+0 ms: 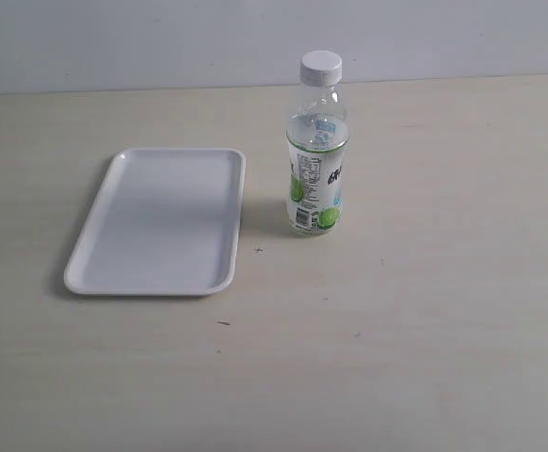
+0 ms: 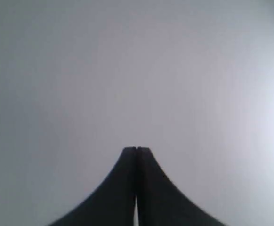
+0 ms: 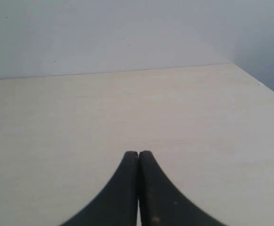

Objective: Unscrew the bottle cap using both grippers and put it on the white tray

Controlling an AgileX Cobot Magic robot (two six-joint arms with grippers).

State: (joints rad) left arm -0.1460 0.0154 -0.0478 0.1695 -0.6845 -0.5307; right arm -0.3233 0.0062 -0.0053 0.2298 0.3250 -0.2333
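Note:
The clear bottle (image 1: 316,174) with its green-and-white lime label stands upright on the table, a little right of centre. Its white ribbed cap (image 1: 320,66) sits on the neck. The white tray (image 1: 159,221) lies flat to the bottle's left, a short gap between them. Neither arm shows in the exterior view. My left gripper (image 2: 136,149) is shut with nothing in it, facing a plain grey surface. My right gripper (image 3: 138,153) is shut too, empty, over bare tabletop. Bottle, cap and tray are out of both wrist views.
A pale wooden tabletop (image 1: 425,320) stretches in front of and to the right of the bottle. A light wall (image 1: 161,38) runs behind the table. In the right wrist view the table's far edge (image 3: 127,71) meets the wall, and a side edge (image 3: 264,84) falls away.

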